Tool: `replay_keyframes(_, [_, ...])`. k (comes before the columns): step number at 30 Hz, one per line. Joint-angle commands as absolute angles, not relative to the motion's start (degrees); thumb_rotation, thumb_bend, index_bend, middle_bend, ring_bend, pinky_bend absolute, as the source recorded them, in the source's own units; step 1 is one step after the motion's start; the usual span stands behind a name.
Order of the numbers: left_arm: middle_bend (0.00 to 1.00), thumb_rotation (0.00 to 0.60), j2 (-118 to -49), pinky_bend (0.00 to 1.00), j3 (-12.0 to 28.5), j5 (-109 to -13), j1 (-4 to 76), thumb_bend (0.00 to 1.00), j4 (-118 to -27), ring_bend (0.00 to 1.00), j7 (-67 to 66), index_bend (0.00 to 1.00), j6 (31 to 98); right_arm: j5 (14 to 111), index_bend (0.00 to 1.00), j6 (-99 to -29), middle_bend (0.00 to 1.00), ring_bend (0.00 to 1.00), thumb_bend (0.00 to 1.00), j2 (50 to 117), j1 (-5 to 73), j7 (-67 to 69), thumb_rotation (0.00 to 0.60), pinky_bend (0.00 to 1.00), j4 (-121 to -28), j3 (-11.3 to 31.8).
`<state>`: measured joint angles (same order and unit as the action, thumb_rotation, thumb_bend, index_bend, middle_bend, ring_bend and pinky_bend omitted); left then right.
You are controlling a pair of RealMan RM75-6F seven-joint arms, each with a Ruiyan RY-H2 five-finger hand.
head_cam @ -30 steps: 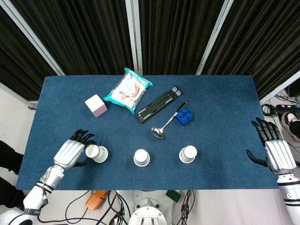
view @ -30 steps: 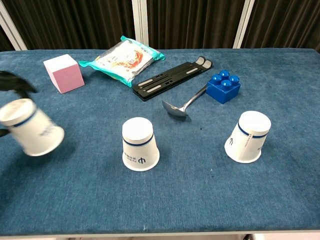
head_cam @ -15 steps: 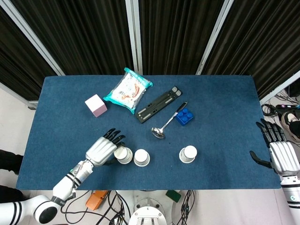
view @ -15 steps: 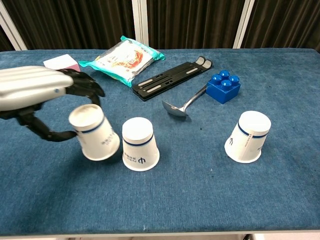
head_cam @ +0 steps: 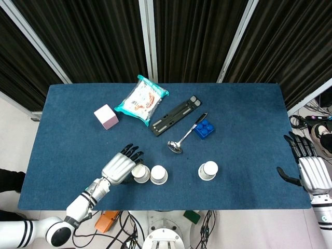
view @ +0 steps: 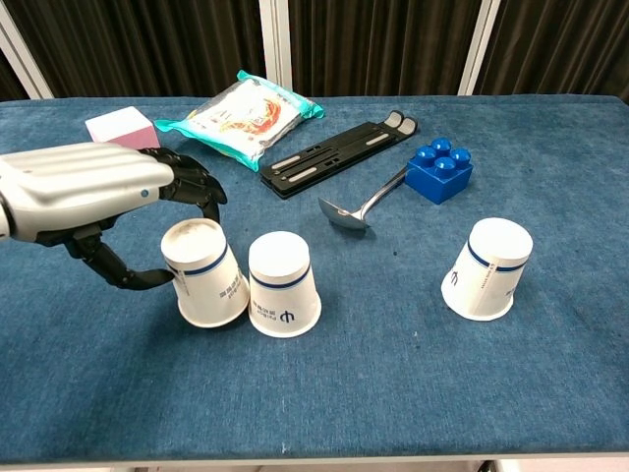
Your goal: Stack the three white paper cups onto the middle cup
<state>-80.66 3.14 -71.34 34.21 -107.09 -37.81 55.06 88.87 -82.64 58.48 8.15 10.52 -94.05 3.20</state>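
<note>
The tabletop is deep blue cloth. Three paper cups are white, each ringed by a thin navy band with small dark print: the held cup, the middle cup and the right cup. The left hand is silver with black fingers, as is the right hand. The cube is pink, the brick bright blue, the snack bag teal-edged with white and orange, the holder black, the ladle shiny steel.

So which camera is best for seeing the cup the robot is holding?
The chest view. There the held cup is big and close, showing its blue stripe, the left hand around it, and how it meets the middle cup. The head view shows it only from above, small, part hidden under the fingers.
</note>
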Motion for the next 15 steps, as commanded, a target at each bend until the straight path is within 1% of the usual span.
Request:
replay_keyframes(1, [0.15,0.6,-81.0,0.0,2.7,-70.8,34.5,0.32,-106.9,0.05,-38.6,0.38,55.5,88.8,0.0,-82.6,0.01,0.0,0.41,58.5,8.2,10.5,0.6,0.0,-94.1,3.2])
replay_keyframes(3, [0.14,0.6,-81.3,0.0,2.5,-70.4,34.6,0.29,-106.8,0.05,-39.0,0.37,55.9,88.8,0.0,-82.5,0.01,0.0,0.41,58.5,8.2,10.4,0.6,0.0,-94.1,3.2])
replay_keyframes(8, [0.15,0.6,-81.8,0.0,2.0,-69.8,34.9,0.21,-106.7,0.05,-39.2,0.31,56.7,88.8,0.0,-81.1,0.01,0.0,0.41,58.3,8.6,9.7,0.6,0.0,-94.7,2.8])
replay_keyframes(10, [0.14,0.6,-81.7,0.0,1.8,-69.7,35.0,0.2,-106.7,0.05,-39.3,0.3,56.9,88.9,0.0,-79.5,0.01,0.0,0.41,58.0,9.2,9.3,0.6,0.0,-95.3,2.4])
replay_keyframes(15, [0.14,0.6,-81.0,0.0,1.2,-70.4,34.5,0.18,-107.2,0.05,-38.5,0.24,58.6,90.4,0.0,-75.5,0.01,0.0,0.41,57.9,11.7,7.3,0.6,0.0,-97.3,1.7])
